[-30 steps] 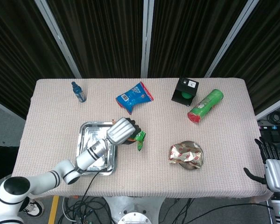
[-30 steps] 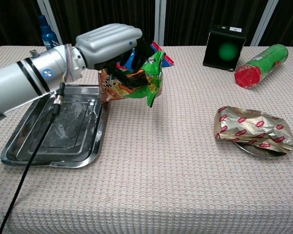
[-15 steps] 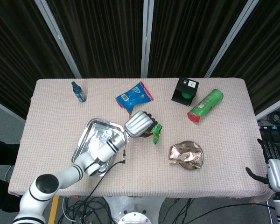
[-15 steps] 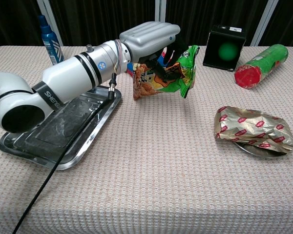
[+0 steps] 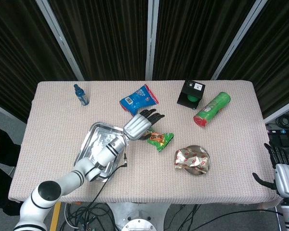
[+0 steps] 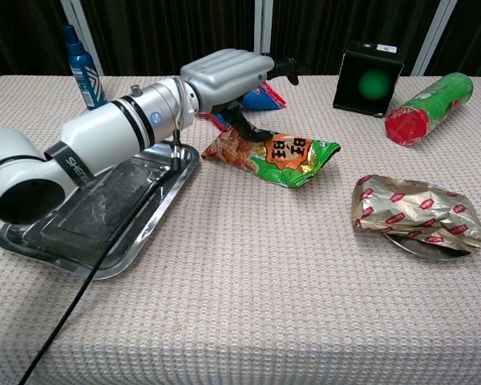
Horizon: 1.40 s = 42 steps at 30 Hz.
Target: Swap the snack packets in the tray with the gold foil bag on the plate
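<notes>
The green and orange snack packet [image 5: 159,139] [image 6: 276,156] lies flat on the cloth between the steel tray [image 5: 95,144] [image 6: 88,220] and the plate. My left hand [image 5: 138,125] [image 6: 224,72] hovers over the packet's rear edge with its fingers spread and nothing in them. Its forearm stretches across the tray, which shows no packets. The gold foil bag [image 5: 189,158] [image 6: 415,208] sits crumpled on the small plate [image 5: 203,167] [image 6: 423,249] to the right. My right hand [image 5: 280,169] hangs off the table's right edge, fingers apart and empty.
A blue snack bag [image 5: 139,98] [image 6: 262,95] lies behind the left hand. At the back stand a blue bottle [image 5: 81,94] [image 6: 80,54] and a black box [image 5: 191,93] [image 6: 373,74], with a green canister [image 5: 212,108] [image 6: 430,97] lying on its side.
The left hand carried the packet rightward off the tray, then let it go; the packet now lies on the cloth and the fingers have spread. The tray has turned slightly.
</notes>
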Tool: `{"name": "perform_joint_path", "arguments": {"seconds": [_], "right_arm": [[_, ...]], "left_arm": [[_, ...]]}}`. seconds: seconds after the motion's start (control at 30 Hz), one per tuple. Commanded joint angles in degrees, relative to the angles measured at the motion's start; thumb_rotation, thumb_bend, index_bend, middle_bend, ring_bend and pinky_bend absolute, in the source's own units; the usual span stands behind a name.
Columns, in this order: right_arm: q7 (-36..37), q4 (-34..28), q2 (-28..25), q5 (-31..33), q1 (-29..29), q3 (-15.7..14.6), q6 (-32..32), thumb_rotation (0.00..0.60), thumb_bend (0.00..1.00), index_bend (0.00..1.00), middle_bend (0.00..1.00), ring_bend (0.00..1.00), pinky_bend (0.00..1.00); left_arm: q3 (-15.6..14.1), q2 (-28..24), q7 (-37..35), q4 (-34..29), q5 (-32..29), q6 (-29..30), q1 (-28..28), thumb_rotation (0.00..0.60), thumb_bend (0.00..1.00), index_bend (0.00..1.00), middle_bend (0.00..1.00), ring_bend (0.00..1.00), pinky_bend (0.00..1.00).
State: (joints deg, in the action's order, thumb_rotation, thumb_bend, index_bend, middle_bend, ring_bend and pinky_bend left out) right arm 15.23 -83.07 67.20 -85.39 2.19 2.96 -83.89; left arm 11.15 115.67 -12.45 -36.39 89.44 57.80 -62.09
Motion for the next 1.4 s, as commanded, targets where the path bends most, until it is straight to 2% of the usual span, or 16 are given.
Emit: {"name": "perform_joint_path", "arguments": {"seconds": [0.03, 0.1, 0.27, 0.43, 0.53, 0.63, 0.8, 1.07, 1.4], "right_arm": [[-0.2, -0.2, 0.1, -0.5, 0.3, -0.2, 0.4, 0.6, 0.11, 0.0, 0.0, 0.0, 0.0], [-0.4, -0.6, 0.0, -1.2, 0.6, -0.5, 0.7, 0.6, 0.11, 0.0, 0.0, 0.0, 0.0], [-2.3, -2.6, -0.4, -4.0, 2.0, -1.5, 1.6, 0.6, 0.09, 0.0, 0.0, 0.0, 0.0], [-5.6, -5.5, 0.4, -5.3, 4.1, -2.1, 4.5, 0.6, 0.07, 0.0, 0.0, 0.0, 0.0], [-8.0, -7.6, 1.1, -5.7, 5.9, -2.0, 6.8, 0.6, 0.07, 0.0, 0.0, 0.0, 0.0], [-11.6, -9.0, 2.3, -4.4, 8.0, -1.3, 10.0, 0.6, 0.07, 0.0, 0.0, 0.0, 0.0], [-16.2, -8.8, 5.7, -0.7, 11.1, 0.4, 14.9, 0.6, 0.07, 0.0, 0.0, 0.0, 0.0], [-21.5, -8.8, 9.8, 4.4, 15.0, 1.5, 20.9, 0.6, 0.07, 0.0, 0.01, 0.0, 0.0], [-25.2, -8.2, 14.0, 8.6, 18.5, 1.9, 25.4, 0.6, 0.09, 0.0, 0.07, 0.0, 0.06]], "left_arm": [[-0.6, -3.7, 2.3, -3.0, -0.9, 0.6, 2.1, 0.6, 0.24, 0.09, 0.15, 0.08, 0.22], [-1.0, -6.5, 3.7, -6.4, -1.8, 1.1, 4.3, 0.6, 0.23, 0.09, 0.15, 0.08, 0.21], [-4.2, -17.5, 11.7, -22.5, -5.8, 4.1, 14.6, 0.6, 0.17, 0.09, 0.15, 0.08, 0.18], [-8.9, -27.3, 18.7, -38.2, -10.3, 11.7, 26.7, 0.6, 0.13, 0.11, 0.15, 0.08, 0.16], [-12.2, -31.1, 19.5, -42.5, -10.1, 16.9, 32.8, 0.6, 0.12, 0.11, 0.15, 0.08, 0.16], [-14.6, -33.8, 18.4, -44.7, -9.3, 21.4, 37.7, 0.6, 0.12, 0.11, 0.15, 0.08, 0.15], [-16.3, -35.7, 17.3, -45.7, -8.1, 26.8, 43.3, 0.6, 0.12, 0.11, 0.15, 0.08, 0.15], [-16.6, -36.6, 13.3, -45.0, -6.4, 31.6, 49.0, 0.6, 0.12, 0.11, 0.15, 0.08, 0.15], [-15.6, -36.6, 9.4, -42.5, -6.4, 31.8, 52.6, 0.6, 0.12, 0.12, 0.15, 0.08, 0.15]]}}
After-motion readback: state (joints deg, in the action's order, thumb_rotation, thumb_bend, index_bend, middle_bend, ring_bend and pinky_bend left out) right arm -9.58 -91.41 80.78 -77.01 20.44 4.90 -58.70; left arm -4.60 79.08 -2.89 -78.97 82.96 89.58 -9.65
